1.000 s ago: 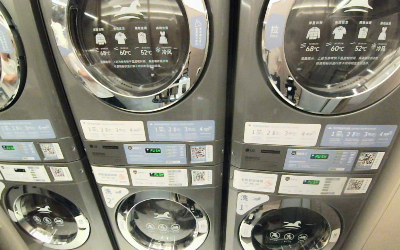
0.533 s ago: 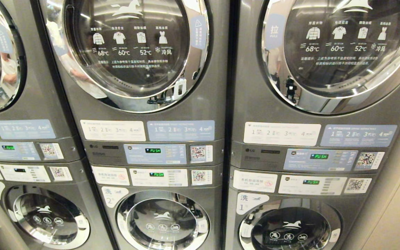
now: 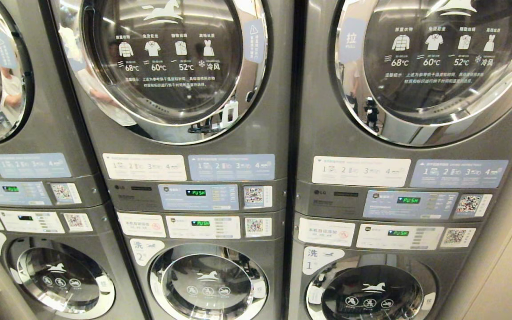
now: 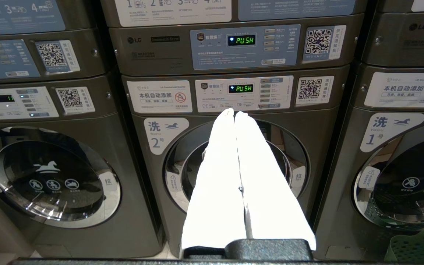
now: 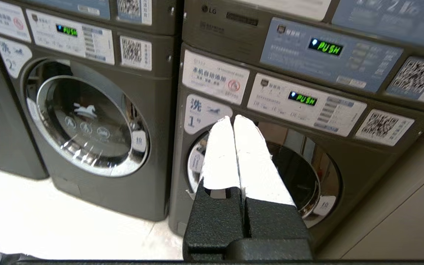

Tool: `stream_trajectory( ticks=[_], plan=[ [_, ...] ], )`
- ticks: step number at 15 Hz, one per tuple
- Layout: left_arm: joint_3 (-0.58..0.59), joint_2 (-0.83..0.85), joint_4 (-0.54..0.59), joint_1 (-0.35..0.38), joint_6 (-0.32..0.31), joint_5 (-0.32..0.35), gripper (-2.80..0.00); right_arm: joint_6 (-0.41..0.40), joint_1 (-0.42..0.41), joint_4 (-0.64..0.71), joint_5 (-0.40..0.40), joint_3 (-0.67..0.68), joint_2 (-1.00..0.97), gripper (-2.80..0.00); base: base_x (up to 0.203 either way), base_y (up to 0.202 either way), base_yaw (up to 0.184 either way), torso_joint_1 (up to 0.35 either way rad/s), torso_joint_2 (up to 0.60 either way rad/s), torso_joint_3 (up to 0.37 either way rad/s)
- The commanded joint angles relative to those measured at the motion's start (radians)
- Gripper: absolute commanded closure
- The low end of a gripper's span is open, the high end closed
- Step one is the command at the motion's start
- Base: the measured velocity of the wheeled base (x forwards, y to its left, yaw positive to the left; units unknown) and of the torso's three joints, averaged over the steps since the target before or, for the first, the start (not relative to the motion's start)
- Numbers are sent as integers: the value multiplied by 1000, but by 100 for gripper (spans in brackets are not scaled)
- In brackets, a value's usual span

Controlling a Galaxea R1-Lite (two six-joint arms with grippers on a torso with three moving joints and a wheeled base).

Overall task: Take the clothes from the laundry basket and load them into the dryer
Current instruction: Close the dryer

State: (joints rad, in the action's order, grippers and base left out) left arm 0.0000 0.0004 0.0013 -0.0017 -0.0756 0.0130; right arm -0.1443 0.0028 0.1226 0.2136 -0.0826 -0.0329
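Grey dryers stand stacked over washers. The middle dryer's round chrome-rimmed door (image 3: 167, 62) and the right dryer's door (image 3: 438, 62) fill the top of the head view. A corner of the green mesh laundry basket (image 4: 416, 250) shows on the floor before washer 1. The clothes are out of view. My left gripper (image 4: 234, 112) is shut and empty, its white fingers pointing at washer 2 (image 4: 234, 165). In front of washer 1 (image 5: 293, 173), my right gripper (image 5: 233, 117) is also shut with nothing in it. Neither arm shows in the head view.
Control panels (image 3: 198, 197) with green PUSH displays run between dryers and washers. A beige wall (image 3: 509, 266) borders the right stack. Pale floor (image 5: 50, 221) lies before the machines. A person is reflected in the left dryer door (image 3: 7, 89).
The middle dryer's door glass and its printed signs have shifted slightly leftward in the head view. The other machines have not moved.
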Motion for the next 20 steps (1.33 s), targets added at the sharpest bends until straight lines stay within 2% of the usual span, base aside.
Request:
stream_trajectory(
  ticks=[1,3,6,8,11,15,20],
  plan=[
    [0,0,0,0,-1,1,0,-2,1,0,2,0,-63,0,0,0,0,0,0,0],
    [0,-1,0,0,0,1,0,2,2,0,1,1,-98,0,0,0,0,0,0,0],
    [0,-2,-1,0,0,-1,0,-2,1,-24,-10,8,29,0,0,0,0,0,0,0],
    [0,-2,0,0,5,-2,0,5,0,-73,-82,30,31,0,0,0,0,0,0,0],
    [0,-2,2,0,5,-1,0,29,0,-9,-77,7,23,0,0,0,0,0,0,0],
    [0,-2,2,0,7,-1,0,72,0,3,-85,3,30,0,0,0,0,0,0,0],
    [0,-2,2,0,7,-1,0,107,0,3,-111,4,30,0,186,0,0,8,-4,-2]
  ],
)
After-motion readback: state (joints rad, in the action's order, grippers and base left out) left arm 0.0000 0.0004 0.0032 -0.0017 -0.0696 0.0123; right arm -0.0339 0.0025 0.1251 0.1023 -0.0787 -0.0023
